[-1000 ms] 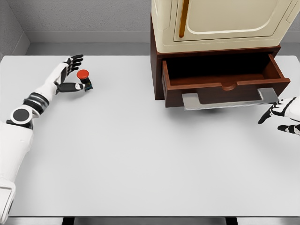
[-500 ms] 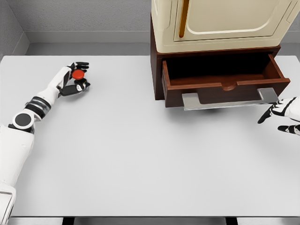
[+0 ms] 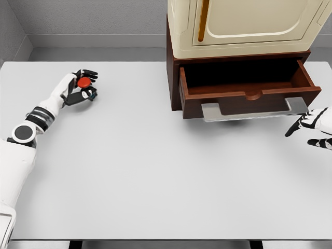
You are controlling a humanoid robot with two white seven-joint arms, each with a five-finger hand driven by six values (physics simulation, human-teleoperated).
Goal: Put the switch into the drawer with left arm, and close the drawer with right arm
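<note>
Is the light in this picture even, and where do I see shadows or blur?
Head view: soft, even light, no glare or blur; everything is sharp. The inside of the open drawer is dark, and a faint shadow lies on the table under its metal handle. The switch in the left hand stays clearly visible.

A broad, pale grey surface (image 3: 155, 176) fills most of the head view, matte and evenly lit. At its back edge, right of centre, stands a dark reddish-brown wooden cabinet body (image 3: 174, 78), and on top of that sits a cream-coloured unit (image 3: 249, 26) with a rounded, raised door panel. A slim amber-orange vertical handle (image 3: 203, 21) runs down the left part of that door. Behind the surface rises a speckled grey back wall (image 3: 93, 18), with a lighter grey ledge (image 3: 98, 41) running along its foot, and a darker grey side wall (image 3: 10, 31) closes the left corner.
</note>
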